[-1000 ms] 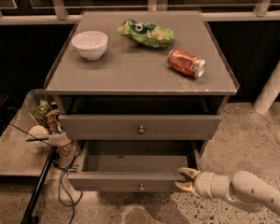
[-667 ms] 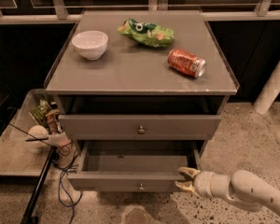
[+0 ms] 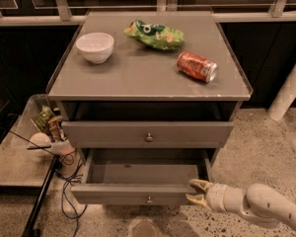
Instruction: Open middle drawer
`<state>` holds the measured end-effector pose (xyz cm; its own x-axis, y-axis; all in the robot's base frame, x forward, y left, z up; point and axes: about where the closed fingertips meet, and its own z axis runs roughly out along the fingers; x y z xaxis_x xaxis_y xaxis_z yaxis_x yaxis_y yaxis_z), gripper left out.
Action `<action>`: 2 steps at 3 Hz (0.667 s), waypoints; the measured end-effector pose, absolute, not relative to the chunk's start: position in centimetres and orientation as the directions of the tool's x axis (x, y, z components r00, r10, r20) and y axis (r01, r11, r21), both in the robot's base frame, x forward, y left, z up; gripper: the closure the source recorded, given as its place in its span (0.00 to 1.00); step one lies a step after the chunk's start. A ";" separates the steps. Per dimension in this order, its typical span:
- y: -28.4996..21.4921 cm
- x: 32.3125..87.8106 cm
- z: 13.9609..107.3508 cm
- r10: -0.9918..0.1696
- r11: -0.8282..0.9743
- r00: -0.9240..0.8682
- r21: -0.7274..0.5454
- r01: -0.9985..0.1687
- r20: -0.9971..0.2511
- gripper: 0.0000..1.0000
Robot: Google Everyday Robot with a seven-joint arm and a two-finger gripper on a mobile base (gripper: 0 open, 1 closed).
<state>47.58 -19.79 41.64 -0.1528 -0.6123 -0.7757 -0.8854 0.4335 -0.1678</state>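
The middle drawer [image 3: 138,174] stood pulled well out at lower centre, its shallow box showing, no further out than a second before. The gripper [image 3: 197,192] stayed at its front's right end, fingers spread, clasping nothing clearly. Opening looked essentially finished.

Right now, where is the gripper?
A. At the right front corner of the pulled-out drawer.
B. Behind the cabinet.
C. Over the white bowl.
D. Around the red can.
A: the gripper sits at the right front corner of the pulled-out middle drawer, well below the white bowl and red can on the cabinet top.
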 end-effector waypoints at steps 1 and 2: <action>-19.8 47.6 41.6 -0.612 0.433 -0.153 -0.168 -0.885 -0.776 0.81; -19.8 47.6 41.6 -0.612 0.433 -0.153 -0.168 -0.885 -0.776 0.59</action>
